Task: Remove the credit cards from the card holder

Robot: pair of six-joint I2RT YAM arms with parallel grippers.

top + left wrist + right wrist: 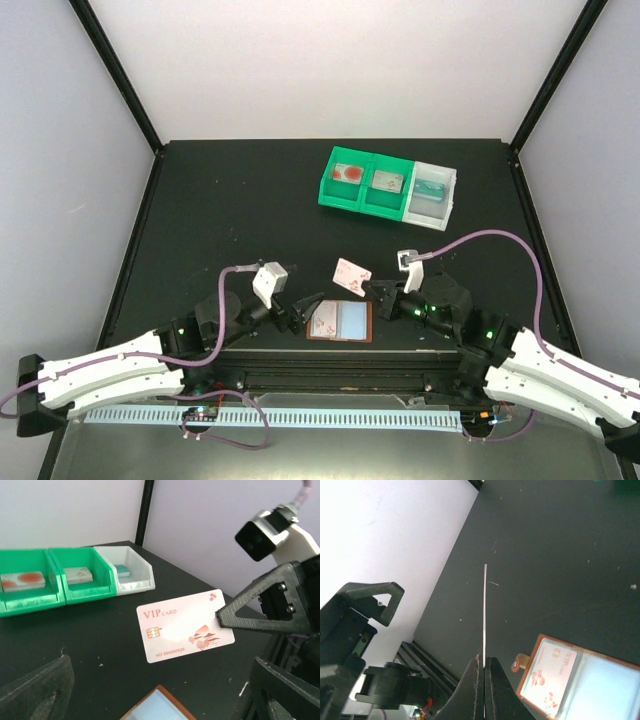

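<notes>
Right tool: I am seeing the right tool (484,661) clenching on one short edge of a thin pinkish-white plastic VIP card (185,625). Its two fingers are pressing together with only the card between them.
Held card: it is hanging in the air above the black desk (220,200), clear of the holder and just beyond the holder's far edge. It is tilting with its printed face, chip and number towards the left wrist camera. In the right wrist view it is showing edge-on as a thin line.
Left tool: the left tool (292,310) is standing released just left of the holder, with its jaws wide apart and gripping nothing.
Card holder: the small flat reddish-brown leather-like bifold card holder (340,321) is lying open on the desk near its front edge, between the two tools.
Holder contents: a second pinkish-white card (551,675) is sitting in the left pocket. A pale blue panel (612,685) is showing in the right pocket, and I cannot tell whether it is a card or lining.
Bins: two green plastic bins (345,203) and one white plastic bin (425,218) are standing in a row at the far side of the desk, well apart from the holder. Each is holding a flat item.
</notes>
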